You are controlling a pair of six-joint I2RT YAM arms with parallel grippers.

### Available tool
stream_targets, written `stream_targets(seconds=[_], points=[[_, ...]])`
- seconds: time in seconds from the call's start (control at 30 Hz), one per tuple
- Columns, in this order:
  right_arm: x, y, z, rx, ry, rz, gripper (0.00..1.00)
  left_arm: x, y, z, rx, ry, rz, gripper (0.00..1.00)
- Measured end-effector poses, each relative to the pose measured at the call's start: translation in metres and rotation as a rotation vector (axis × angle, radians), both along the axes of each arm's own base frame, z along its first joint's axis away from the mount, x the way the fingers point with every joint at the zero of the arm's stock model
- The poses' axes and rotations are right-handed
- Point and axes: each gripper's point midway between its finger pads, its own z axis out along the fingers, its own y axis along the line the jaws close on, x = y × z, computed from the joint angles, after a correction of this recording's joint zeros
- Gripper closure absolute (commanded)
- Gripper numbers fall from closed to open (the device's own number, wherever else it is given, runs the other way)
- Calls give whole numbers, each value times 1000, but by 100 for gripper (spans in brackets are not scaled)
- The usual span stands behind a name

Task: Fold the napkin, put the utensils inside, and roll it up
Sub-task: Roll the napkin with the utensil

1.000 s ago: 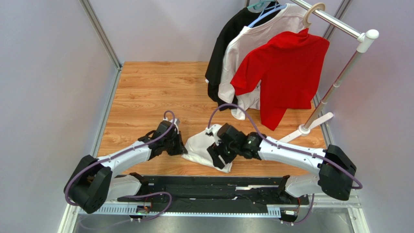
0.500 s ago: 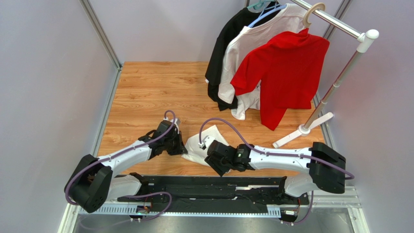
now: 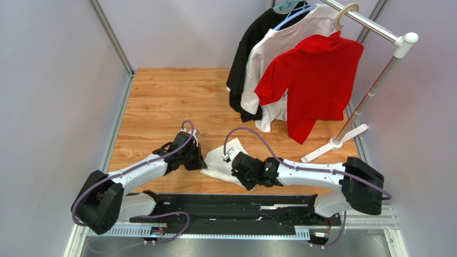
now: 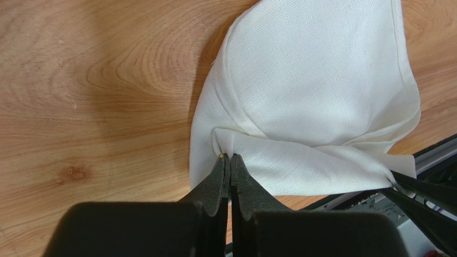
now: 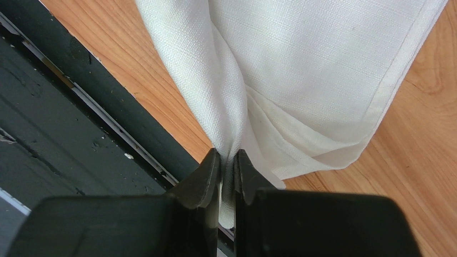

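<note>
We see the wooden table (image 3: pixel 161 101) filling the booth floor, with the black base rail (image 3: pixel 225 206) along its near edge. Far beyond the rail, on the right, a clothes rack (image 3: pixel 375 80) carries a red shirt (image 3: pixel 316 80), a white shirt (image 3: pixel 279 48) and a black shirt (image 3: pixel 252 48).

The napkin (image 3: pixel 219 159) lies on the wood just beyond the rail, about level with the rail's middle. It is folded over and bunched, not flat. Its long axis runs roughly along the rail, stretched between the two grippers, and a folded corner points away from the rail towards the rack. In the right wrist view the cloth (image 5: pixel 311 69) hangs in gathered pleats, with its near end over the rail's edge.

The left gripper (image 4: pixel 230 158) has its fingers pressed together on a fold at the napkin's left end (image 4: pixel 311 107). The right gripper (image 5: pixel 228 155) has its fingers clamped on a gathered pleat at the end nearest the rail.
</note>
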Motion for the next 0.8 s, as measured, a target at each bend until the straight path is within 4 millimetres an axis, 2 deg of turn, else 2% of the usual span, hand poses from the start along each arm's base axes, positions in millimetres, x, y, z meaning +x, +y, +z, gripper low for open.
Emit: stream_targets(seconds=[0.1,0.13,0.2,0.23,0.33,0.57,0.67,0.8], points=[[3,1,0,41,55,-15,98,0,0,1,3,-4,-5,90],[4,2,1,61,81,-18,98,1,1,1,5,-7,-4,82],[5,5,1,90,122,-23,99,2,3,2,15,-17,-1,74],[6,6,0,105,145,-26,99,2,4,2,17,-18,2,67],[9,11,-5,136,204,-30,100,-1,9,4,35,-24,7,57],[9,27,-9,187,306,-17,100,-6,21,11,66,-36,26,46],[7,32,-11,204,342,-10,100,-7,25,16,76,-55,37,37],[6,36,-12,222,383,-4,100,-6,30,26,76,-97,54,35]])
